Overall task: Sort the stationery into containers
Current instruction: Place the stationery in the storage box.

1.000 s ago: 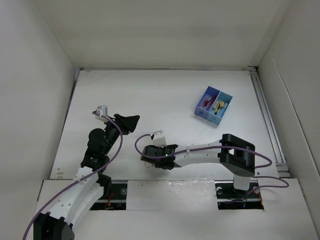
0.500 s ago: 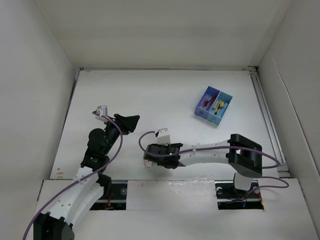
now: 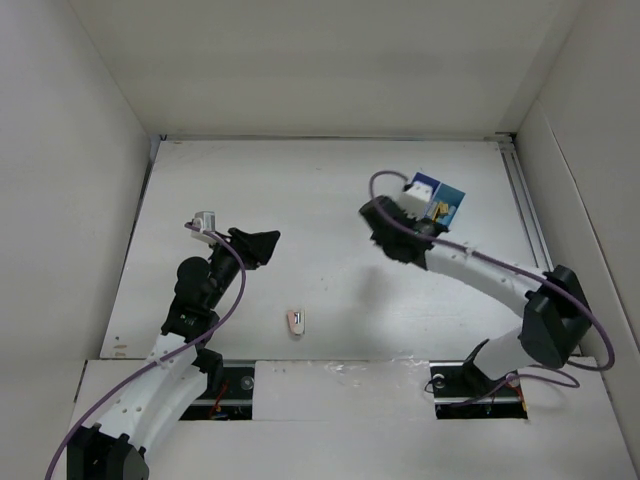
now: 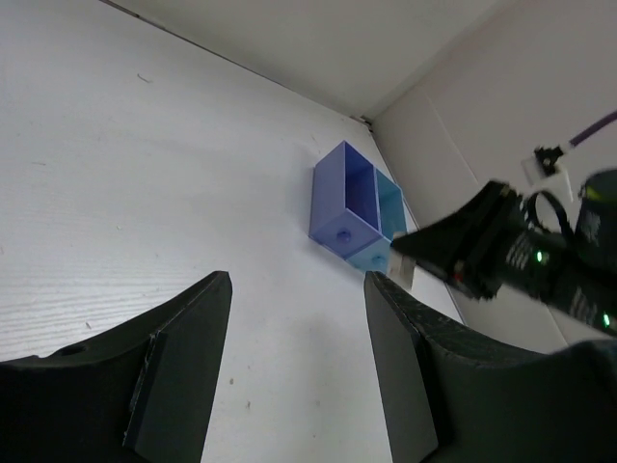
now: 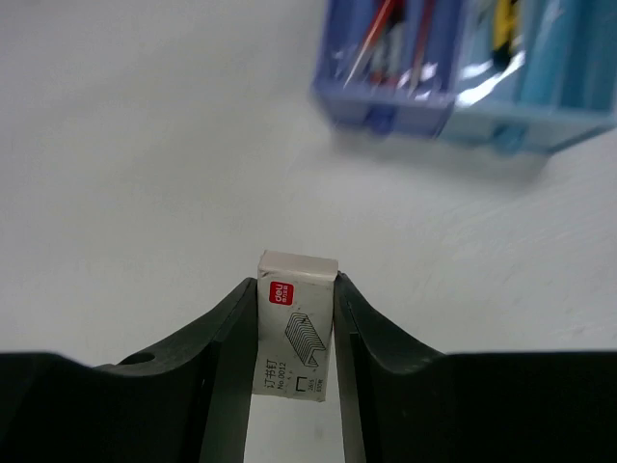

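Note:
My right gripper (image 5: 296,294) is shut on a small white box (image 5: 294,333) with a red logo and a drawing of staples. It hangs above the table just short of the two-compartment container (image 5: 386,101). The dark blue half holds red and grey pens (image 5: 371,43). The light blue half (image 5: 530,121) holds a yellow-and-black piece. In the top view the right gripper (image 3: 384,236) is beside the container (image 3: 452,196). A small pink-and-white block (image 3: 296,321) lies near the front edge. My left gripper (image 3: 262,245) is open and empty; its own view (image 4: 296,280) shows the container (image 4: 349,198).
White walls enclose the table on the left, back and right. A metal rail (image 3: 530,230) runs along the right edge. The right arm (image 3: 480,270) arches from its base across the right half of the table.
My right arm has swung from the table's front middle up and right to the container, carrying the white box. The pink-and-white block now shows where the gripper was. The left arm has not moved.

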Robot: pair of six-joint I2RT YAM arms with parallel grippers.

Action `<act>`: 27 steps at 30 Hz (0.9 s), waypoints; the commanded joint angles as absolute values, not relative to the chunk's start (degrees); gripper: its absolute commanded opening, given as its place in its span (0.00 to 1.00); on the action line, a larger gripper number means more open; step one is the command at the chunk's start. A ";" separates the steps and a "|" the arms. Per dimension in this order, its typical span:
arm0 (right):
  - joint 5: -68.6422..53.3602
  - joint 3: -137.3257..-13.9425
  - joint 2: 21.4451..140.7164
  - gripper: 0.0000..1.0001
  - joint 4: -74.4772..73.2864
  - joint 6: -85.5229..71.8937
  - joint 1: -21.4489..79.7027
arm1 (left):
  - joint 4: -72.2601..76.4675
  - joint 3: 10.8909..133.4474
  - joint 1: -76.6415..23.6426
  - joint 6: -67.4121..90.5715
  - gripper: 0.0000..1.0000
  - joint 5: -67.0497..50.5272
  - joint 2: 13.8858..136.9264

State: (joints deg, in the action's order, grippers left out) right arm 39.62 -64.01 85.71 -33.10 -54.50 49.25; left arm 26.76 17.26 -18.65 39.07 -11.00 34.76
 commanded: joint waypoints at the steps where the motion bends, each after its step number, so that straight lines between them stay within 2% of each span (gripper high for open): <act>1: 43.68 -65.12 82.53 0.05 -27.18 -53.53 37.49 | 29.88 16.79 -18.81 39.29 0.54 -13.09 34.45; 12: 42.19 -71.28 89.55 0.04 -18.03 -49.05 14.52 | 29.36 16.79 -18.81 39.29 0.54 -13.62 33.93; 17: 43.24 -73.56 94.56 0.04 -17.49 -46.94 11.52 | 29.88 16.79 -18.81 39.29 0.54 -13.63 34.45; 21: 38.50 -74.27 96.33 0.04 -16.09 -46.41 9.67 | 29.88 16.79 -18.81 39.29 0.54 -13.62 34.45; 27: 38.93 -75.06 99.92 0.10 -15.38 -47.10 9.67 | 29.88 16.79 -18.81 39.29 0.54 -13.62 34.98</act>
State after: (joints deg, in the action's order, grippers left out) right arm 38.74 -72.34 99.26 -18.59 -47.33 9.80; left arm 26.76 17.26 -18.65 39.07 -12.91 35.09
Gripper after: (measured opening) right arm 0.389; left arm 0.539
